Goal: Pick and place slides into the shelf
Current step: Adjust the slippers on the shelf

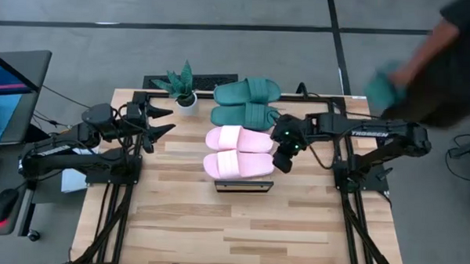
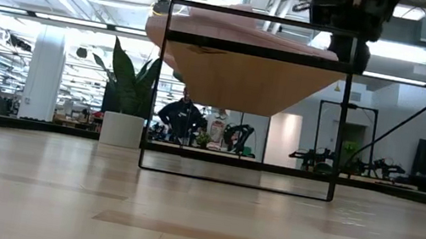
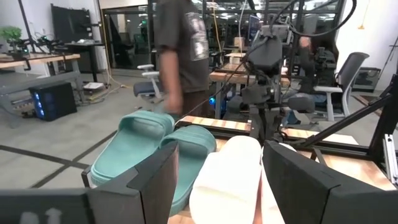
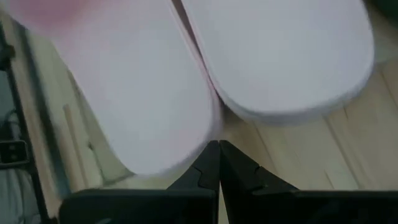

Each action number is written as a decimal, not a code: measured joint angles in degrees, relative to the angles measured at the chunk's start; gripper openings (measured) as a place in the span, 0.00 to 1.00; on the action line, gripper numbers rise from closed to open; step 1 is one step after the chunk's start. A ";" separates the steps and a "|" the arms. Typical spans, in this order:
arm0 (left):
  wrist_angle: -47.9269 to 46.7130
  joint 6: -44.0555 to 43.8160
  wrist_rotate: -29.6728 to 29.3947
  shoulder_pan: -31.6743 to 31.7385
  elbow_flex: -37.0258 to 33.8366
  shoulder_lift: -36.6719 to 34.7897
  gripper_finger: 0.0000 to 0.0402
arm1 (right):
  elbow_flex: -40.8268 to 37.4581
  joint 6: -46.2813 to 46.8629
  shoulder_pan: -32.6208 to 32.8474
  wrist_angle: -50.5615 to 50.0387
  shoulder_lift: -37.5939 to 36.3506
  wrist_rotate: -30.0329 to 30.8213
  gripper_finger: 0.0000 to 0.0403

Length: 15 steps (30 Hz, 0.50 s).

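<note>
— Right pincer [image 1: 282, 159] sits just off the heel end of the pink slides [image 1: 238, 152], and from its own wrist camera the two dark fingers [image 4: 211, 165] are pressed together with nothing between them.

— And the pink pair, where are they?

— Side by side on top of the shelf [image 1: 244, 186], over the middle of the counter [image 1: 177, 224]. From the low camera you see the shelf's dark frame [image 2: 249, 99] standing on the wood, with a pink slide [image 2: 236, 29] lying across its top.

— The green ones?

— Green slides [image 1: 246, 103] lie side by side too, right behind the pink pair toward the far edge of the counter, next to a small potted plant [image 1: 182, 87].

— What about the other arm?

— Left pincer [image 1: 158, 121] hangs over the left side of the counter, fingers spread apart and holding nothing. Its fingers [image 3: 149, 180] point toward both pairs, well apart from them.

— Anyone around?

— A person [image 1: 437, 68] is leaning in at the far right corner, arm stretched out over the floor beside the counter; the hand is blurred, with something green in it.
</note>
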 joint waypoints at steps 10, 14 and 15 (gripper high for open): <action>-0.61 -0.14 0.35 0.00 -0.02 0.00 0.55 | 0.01 -0.78 0.19 0.17 1.38 -0.16 0.00; -0.97 -0.44 0.33 0.00 -0.02 0.00 0.55 | 0.09 0.17 1.50 0.36 1.44 -0.23 0.00; -0.94 -0.46 0.35 0.00 -0.02 0.00 0.55 | 0.09 0.44 1.89 0.40 1.43 -0.31 0.00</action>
